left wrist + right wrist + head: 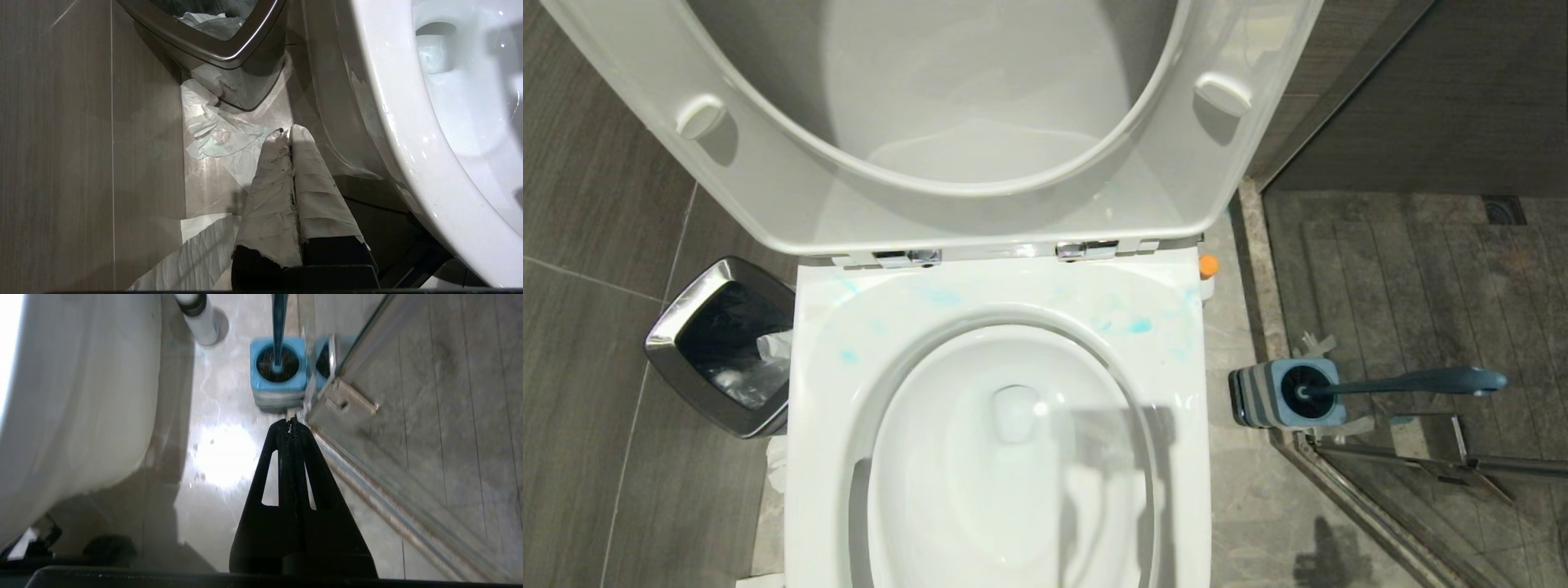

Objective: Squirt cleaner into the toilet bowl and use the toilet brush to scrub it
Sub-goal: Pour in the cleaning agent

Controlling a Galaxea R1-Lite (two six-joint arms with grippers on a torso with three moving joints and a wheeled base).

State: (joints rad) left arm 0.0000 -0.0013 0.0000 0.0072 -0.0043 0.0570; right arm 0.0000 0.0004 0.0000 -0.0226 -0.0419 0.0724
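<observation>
The toilet brush stands in its blue base on the floor beside the toilet bowl, just ahead of the right pincer, pressed together and empty, while the left pincer, likewise pressed together, hangs near the bin.

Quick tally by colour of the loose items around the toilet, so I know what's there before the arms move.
Blue or blue-grey: 2, the toilet brush and its square base
White with orange cap: 1, the cleaner
Steel: 1, the bin
Total: 4, not counting the loose white tissues on the floor by the bin
</observation>
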